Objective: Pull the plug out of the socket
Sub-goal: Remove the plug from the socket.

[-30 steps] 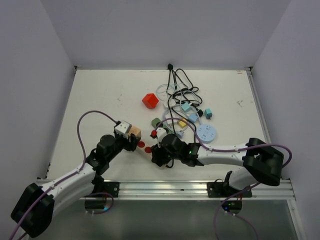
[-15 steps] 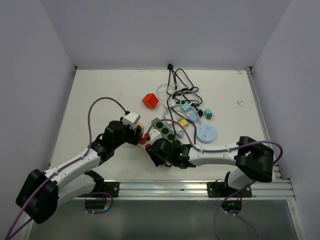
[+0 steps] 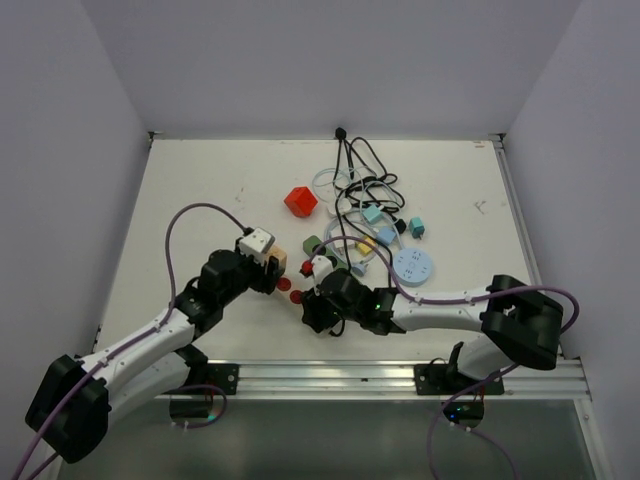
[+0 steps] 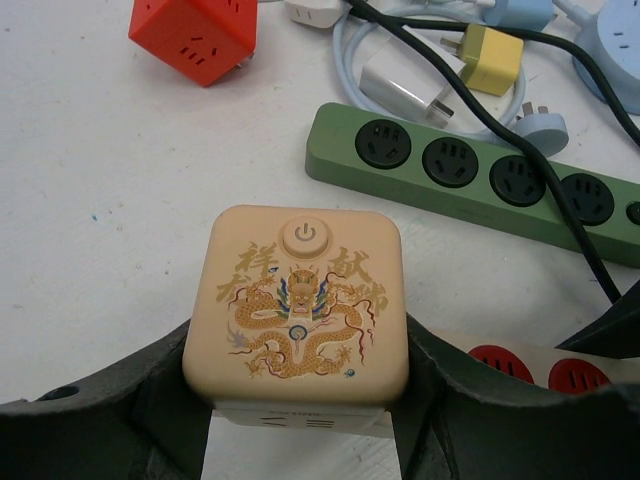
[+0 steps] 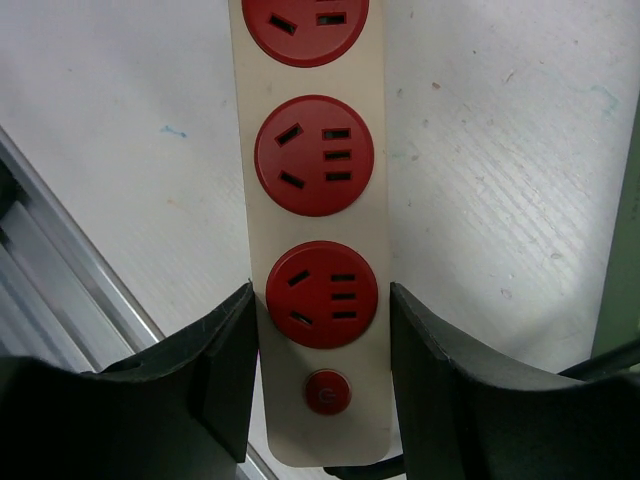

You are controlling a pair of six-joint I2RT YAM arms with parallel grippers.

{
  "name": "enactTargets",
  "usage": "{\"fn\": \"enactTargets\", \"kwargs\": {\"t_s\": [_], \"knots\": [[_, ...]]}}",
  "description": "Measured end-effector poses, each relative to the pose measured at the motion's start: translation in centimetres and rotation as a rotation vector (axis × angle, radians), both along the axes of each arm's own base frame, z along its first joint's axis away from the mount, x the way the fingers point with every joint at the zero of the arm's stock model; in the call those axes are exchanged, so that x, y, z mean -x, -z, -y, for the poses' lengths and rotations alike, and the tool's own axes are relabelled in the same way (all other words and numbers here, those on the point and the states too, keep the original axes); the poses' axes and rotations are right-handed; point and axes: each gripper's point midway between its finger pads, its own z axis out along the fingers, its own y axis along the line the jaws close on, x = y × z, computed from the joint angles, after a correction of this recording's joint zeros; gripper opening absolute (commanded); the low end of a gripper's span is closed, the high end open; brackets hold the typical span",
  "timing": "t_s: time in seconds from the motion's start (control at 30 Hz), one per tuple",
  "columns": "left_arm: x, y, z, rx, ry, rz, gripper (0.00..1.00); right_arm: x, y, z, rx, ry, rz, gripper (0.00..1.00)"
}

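A beige cube plug (image 4: 298, 295) with a gold dragon print and a power button sits between my left gripper's (image 4: 300, 390) dark fingers (image 4: 150, 400), which are shut on its sides. A cream power strip (image 5: 312, 200) with round red sockets lies on the table. My right gripper (image 5: 320, 330) is shut on its end by the red switch. In the top view the cube (image 3: 272, 262) and left gripper (image 3: 262, 272) are at the strip's (image 3: 290, 292) left end, and the right gripper (image 3: 312, 308) is at its right end. The cube's prongs are hidden.
A green power strip (image 4: 480, 180) lies just beyond the cube, crossed by a black cable (image 4: 520, 150). A red cube socket (image 3: 300, 201), a round blue socket (image 3: 413, 267) and a tangle of cables and small plugs (image 3: 365, 200) lie further back. A metal rail (image 3: 380, 375) runs along the near edge.
Half a second ago the left gripper and cube were slightly further back and right and the green strip showed. Now both wrists are back about where they were a second ago.
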Motion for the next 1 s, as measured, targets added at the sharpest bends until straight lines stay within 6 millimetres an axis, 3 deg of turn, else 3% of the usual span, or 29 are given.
{"fn": "enactTargets", "kwargs": {"t_s": [0.17,0.43,1.0], "knots": [[-0.3,-1.1,0.2,0.037,0.001,0.051,0.00,-0.1,-0.7,-0.1,-0.082,-0.007,-0.052,0.00],[-0.1,-1.1,-0.1,0.053,0.003,0.073,0.00,0.3,-0.6,-0.6,-0.112,-0.027,-0.093,0.00],[0.0,-1.7,0.3,0.066,0.048,0.126,0.00,0.1,-0.6,-0.6,-0.068,-0.022,-0.096,0.00]]}}
